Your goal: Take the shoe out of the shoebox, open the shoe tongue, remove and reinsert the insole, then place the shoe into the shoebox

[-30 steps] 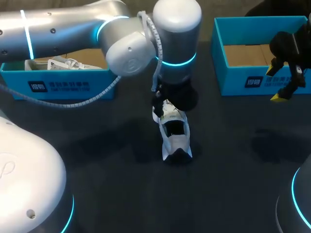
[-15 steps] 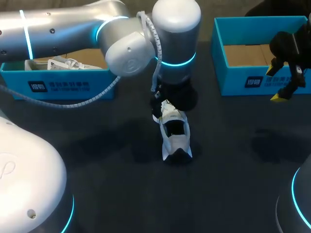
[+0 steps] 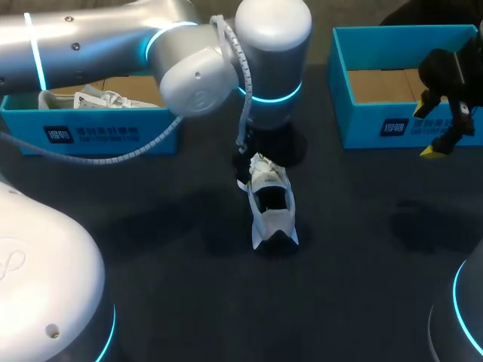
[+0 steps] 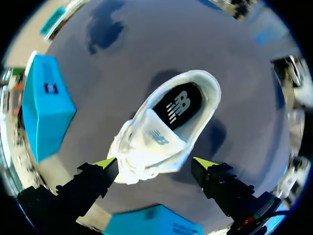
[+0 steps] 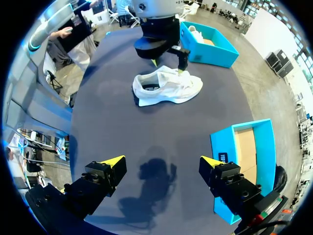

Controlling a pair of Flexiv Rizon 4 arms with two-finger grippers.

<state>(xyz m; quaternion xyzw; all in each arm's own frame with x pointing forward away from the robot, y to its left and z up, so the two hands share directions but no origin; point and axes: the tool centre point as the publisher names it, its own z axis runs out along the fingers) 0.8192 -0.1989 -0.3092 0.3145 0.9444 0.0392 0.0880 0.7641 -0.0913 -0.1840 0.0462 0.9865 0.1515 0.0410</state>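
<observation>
**Operator:** Where is the shoe?

**Spotter:** You have it outside both boxes. It stands on its sole in the middle of the desk, with the heel toward your base and the toe end under your left wrist. The mouth faces up. You can see the dark insole lying inside and the white tongue just ahead of it, over the laces.

**Operator:** And my left gripper?

**Spotter:** It is spread wide above the shoe, with one finger on each side of the toe end. One yellow tip sits just beside the shoe's edge and the other stands apart from it, so you are gripping nothing.

**Operator:** The right one?

**Spotter:** Your right gripper hangs over bare desk, well apart from the shoe. Its fingers are wide with nothing between them. The right box is near it, just to the side of one finger.

**Operator:** What about the boxes?

**Spotter:** Your right box shows only its brown cardboard floor. Your left box sits at the far left of the desk and holds something white and crumpled. I cannot tell what that is.
</observation>
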